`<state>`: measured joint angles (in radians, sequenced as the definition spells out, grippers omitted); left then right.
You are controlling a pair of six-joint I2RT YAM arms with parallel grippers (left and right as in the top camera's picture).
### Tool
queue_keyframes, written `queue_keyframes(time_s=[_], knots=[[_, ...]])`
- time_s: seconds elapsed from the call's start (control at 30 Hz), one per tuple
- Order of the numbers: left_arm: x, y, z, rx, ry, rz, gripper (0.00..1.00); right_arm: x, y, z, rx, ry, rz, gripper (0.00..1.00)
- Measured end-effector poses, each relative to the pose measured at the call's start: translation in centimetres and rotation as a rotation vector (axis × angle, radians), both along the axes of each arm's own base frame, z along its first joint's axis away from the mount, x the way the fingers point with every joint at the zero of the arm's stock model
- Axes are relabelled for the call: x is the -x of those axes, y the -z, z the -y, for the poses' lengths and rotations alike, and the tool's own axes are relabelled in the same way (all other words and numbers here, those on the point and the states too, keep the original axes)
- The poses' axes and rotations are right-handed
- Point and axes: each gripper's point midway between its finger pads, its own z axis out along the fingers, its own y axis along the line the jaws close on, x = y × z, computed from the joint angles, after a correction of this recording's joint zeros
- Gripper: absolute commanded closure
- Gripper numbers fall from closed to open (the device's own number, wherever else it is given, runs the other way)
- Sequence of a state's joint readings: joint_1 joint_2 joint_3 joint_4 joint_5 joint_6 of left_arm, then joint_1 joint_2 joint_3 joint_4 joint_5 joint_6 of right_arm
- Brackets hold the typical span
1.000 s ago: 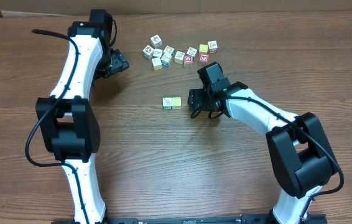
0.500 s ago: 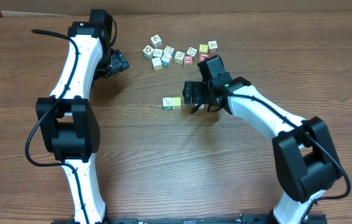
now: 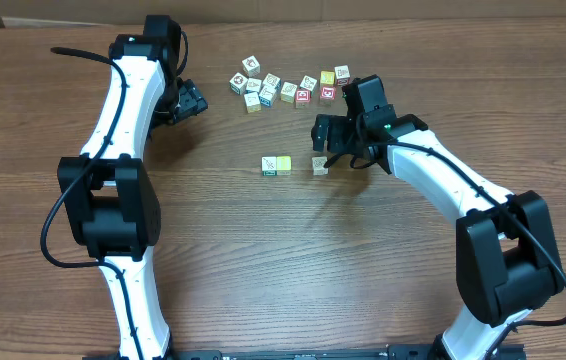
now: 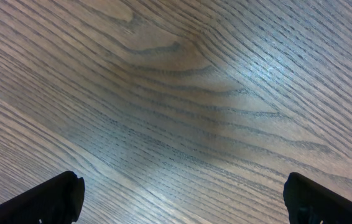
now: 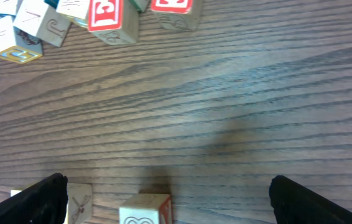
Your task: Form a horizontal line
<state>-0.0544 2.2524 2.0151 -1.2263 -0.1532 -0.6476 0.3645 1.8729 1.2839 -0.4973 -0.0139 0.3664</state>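
Note:
A white-green cube (image 3: pixel 269 165) and a pale yellow cube (image 3: pixel 283 163) touch side by side mid-table. A third cube with a red side (image 3: pixel 319 165) stands a small gap to their right, roughly in line but not touching. In the right wrist view this cube (image 5: pixel 145 210) sits at the bottom edge, with the yellow one (image 5: pixel 79 202) to its left. My right gripper (image 3: pixel 331 140) (image 5: pixel 170 186) is open and empty just behind the red-sided cube. My left gripper (image 3: pixel 189 101) (image 4: pixel 181 186) is open and empty over bare wood at the far left.
A loose cluster of several similar cubes (image 3: pixel 283 88) lies at the back of the table, just behind the right gripper; its red-faced cubes (image 5: pixel 107 15) show at the top of the right wrist view. The wooden table (image 3: pixel 263 260) extends toward the front.
My right gripper came left toward the pair, then drew back up and right. The red-sided cube, hidden under it before, now stands free on the table. The left arm has not moved.

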Motion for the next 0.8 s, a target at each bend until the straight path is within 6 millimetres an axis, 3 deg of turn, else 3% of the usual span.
queue_keyframes(time_s=[0.13,0.4,0.5,0.8], knots=[[0.0,0.0,0.0,0.0,0.0,0.0,0.0,0.1,0.5,0.8,0.007,0.015,-0.011,0.04],[0.0,0.0,0.0,0.0,0.0,0.0,0.0,1.2,2.3,2.3,0.029,0.039,-0.052,0.66],[0.0,0.0,0.0,0.0,0.0,0.0,0.0,1.7,3.0,2.8,0.045,0.047,-0.066,0.78],[0.0,0.0,0.0,0.0,0.0,0.0,0.0,1.7,3.2,2.8,0.048,0.049,-0.066,0.81]])
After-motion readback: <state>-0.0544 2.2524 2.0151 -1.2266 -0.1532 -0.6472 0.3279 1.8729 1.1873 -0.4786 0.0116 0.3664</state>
